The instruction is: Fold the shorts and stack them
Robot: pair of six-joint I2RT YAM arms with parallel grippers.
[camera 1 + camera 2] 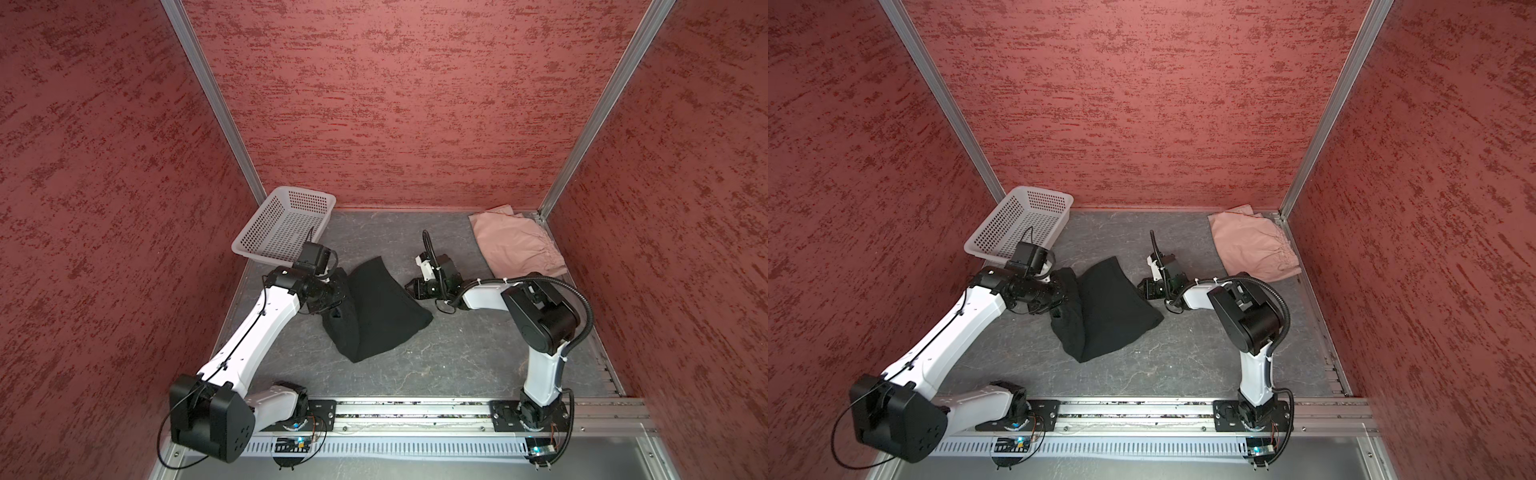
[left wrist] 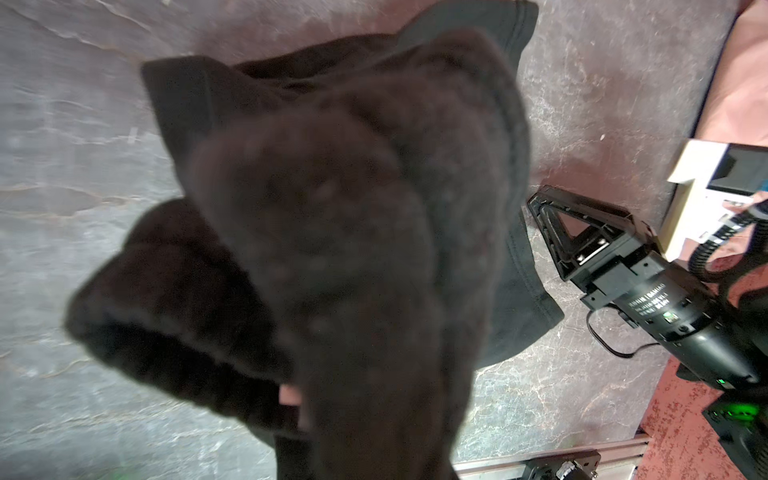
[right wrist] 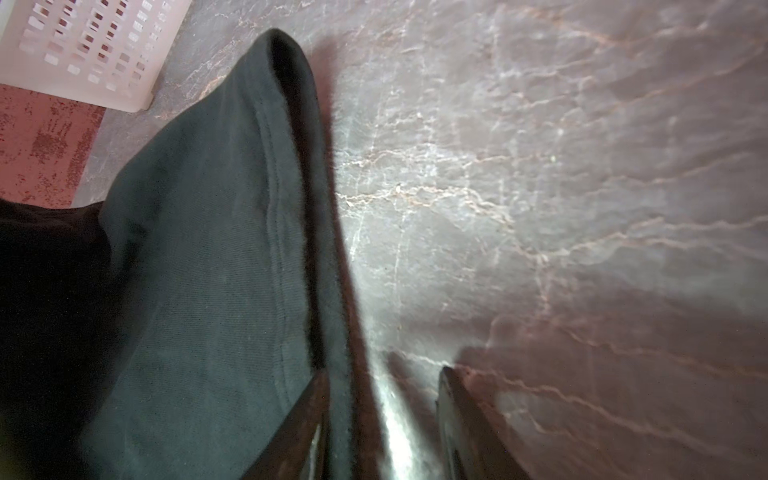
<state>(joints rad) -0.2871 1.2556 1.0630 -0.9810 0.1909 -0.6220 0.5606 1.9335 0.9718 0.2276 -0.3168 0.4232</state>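
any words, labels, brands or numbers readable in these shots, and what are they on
"DAMIAO": white print on the black motor housing behind the right end effector, left wrist view; soft, so only a likely reading.
Smaller print lines beside and under that word: too small and blurred to read.
Small light mark on the black shorts, in a top view: too small to read.
No other text shows in any view.

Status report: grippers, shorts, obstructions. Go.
Left gripper shut on black shorts. Right gripper open beside their hem, holding nothing. Pink shorts folded, far right corner; black not stacked yet. Basket far left, nothing in the way.
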